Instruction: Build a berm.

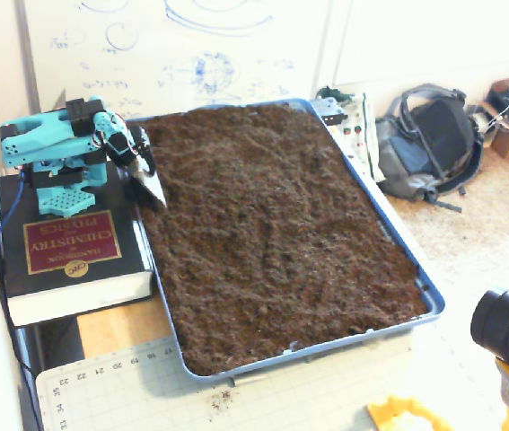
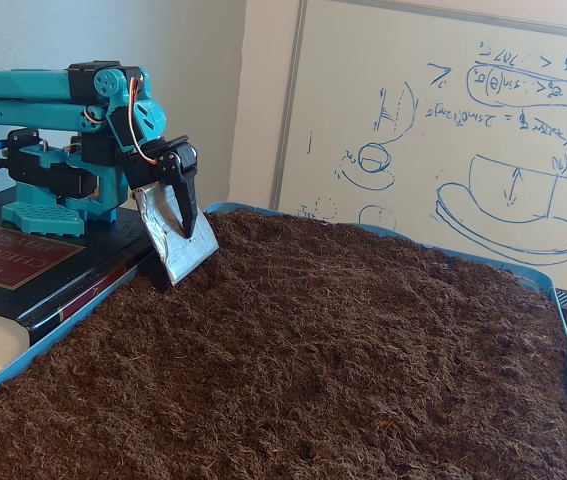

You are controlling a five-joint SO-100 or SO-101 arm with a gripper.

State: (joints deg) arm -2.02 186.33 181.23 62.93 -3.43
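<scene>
Loose dark brown soil (image 1: 272, 224) fills a blue tray (image 1: 399, 244) and lies roughly flat with small lumps; no berm shows in either fixed view. The teal arm (image 1: 52, 144) sits folded at the tray's left edge. Its gripper (image 1: 151, 187) points down over the soil's far-left corner, with a silver metal scoop blade (image 2: 173, 245) along one finger. The black finger (image 2: 185, 200) lies against that blade, so the gripper (image 2: 185, 248) is shut. The blade's tip just touches the soil (image 2: 313, 350) by the tray rim (image 2: 53, 335).
The arm's base stands on a thick black book (image 1: 65, 256) left of the tray. A whiteboard (image 2: 463, 130) stands behind it. A backpack (image 1: 429, 144) lies on the floor to the right, a cutting mat (image 1: 146, 395) in front, and a black camera (image 1: 505, 328) at the lower right.
</scene>
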